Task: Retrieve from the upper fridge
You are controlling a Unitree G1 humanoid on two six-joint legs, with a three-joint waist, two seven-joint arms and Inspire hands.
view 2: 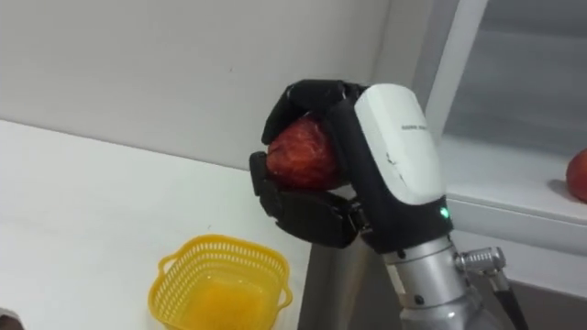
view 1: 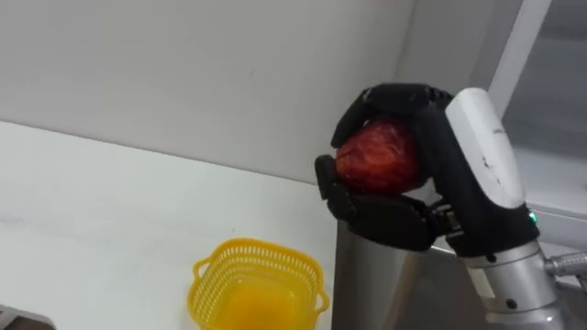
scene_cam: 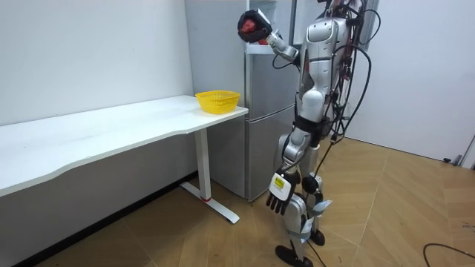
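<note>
Your robot stands at the grey fridge, which is just beside the end of the white table. Its right hand is raised, with fingers and thumb curled tightly round a red apple, held in the air above and to the right of the yellow basket. The basket sits on the table's end nearest the fridge. You see the left hand hanging by the leg, fingers loosely straight. Another red item, cut off at the edge, rests on a fridge shelf.
</note>
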